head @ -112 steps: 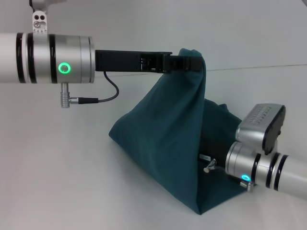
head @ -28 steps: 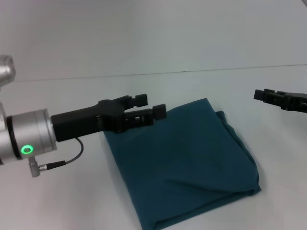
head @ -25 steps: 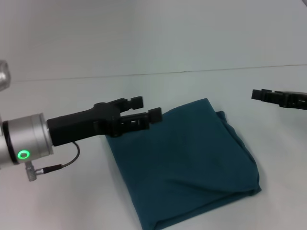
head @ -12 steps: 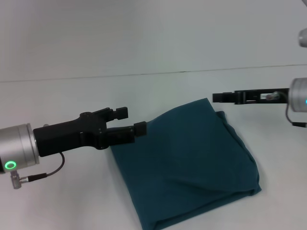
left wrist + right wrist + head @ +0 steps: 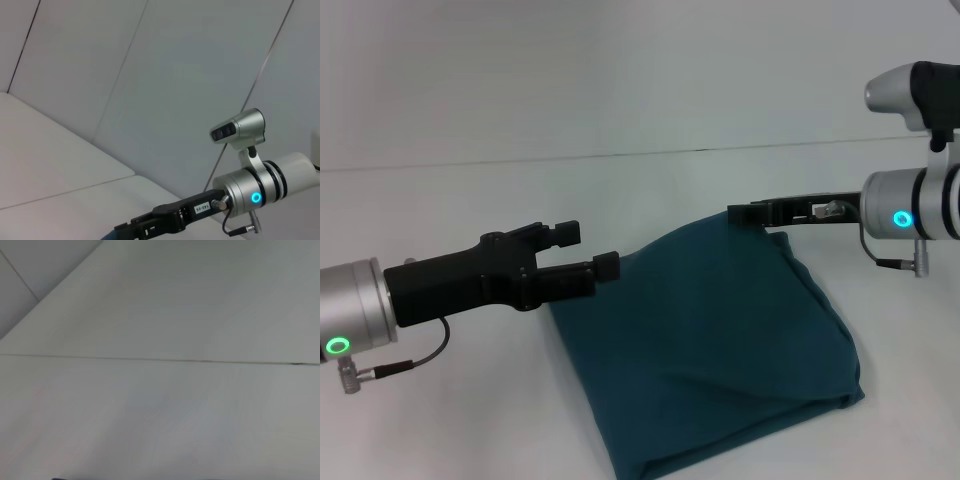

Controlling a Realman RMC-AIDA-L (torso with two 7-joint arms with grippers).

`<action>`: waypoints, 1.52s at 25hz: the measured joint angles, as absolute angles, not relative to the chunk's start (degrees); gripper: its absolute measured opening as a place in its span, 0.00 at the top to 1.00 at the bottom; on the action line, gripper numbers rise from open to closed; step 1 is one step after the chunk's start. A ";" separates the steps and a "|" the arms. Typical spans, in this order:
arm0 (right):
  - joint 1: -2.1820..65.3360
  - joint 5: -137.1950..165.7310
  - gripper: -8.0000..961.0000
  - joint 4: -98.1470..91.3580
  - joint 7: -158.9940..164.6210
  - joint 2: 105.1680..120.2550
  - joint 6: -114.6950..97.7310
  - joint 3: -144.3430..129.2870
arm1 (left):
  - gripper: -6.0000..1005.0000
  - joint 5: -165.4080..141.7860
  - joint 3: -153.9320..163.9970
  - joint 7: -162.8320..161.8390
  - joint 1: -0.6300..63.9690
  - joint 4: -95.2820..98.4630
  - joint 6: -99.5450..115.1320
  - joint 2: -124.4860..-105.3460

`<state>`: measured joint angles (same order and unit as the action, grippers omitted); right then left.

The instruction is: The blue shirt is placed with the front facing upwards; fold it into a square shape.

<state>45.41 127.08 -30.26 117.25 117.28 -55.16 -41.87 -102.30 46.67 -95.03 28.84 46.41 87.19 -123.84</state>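
The blue shirt (image 5: 705,350) lies on the white table (image 5: 440,420), already folded to a compact, nearly square packet, w/ one corner pointing away from the robot and one loose ridge near the front-right edge. No lettering or neck label shows on the cloth now; only plain teal fabric is up.

The left gripper (image 5: 582,250) hovers at the packet's left far edge, just beside the cloth, fingers parted and holding nothing. The shirt lies to the right of its tips and a bit lower. The right gripper (image 5: 740,213) reaches in from the right side and its tip sits over the far corner of the packet. This one is partly open, though it shows edge-on.

Relation that matters: the packet's longer line seems to run from the far corner toward the robot's near side, and both arms are at the far end. The right one is nearer to the corner.

Writing: in the left wrist view a small white sticker (image 5: 202,206) sits on the right gripper's body, approx. "140-00", not sure.
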 joint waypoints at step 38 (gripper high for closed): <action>45.09 124.01 0.98 -34.91 114.53 117.98 -53.06 -42.10 | 0.08 -101.85 45.87 -94.80 28.56 44.40 85.96 -123.93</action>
<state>45.09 124.01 -34.91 114.54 117.98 -53.06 -42.10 -101.85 45.87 -94.80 28.56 44.40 85.96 -123.93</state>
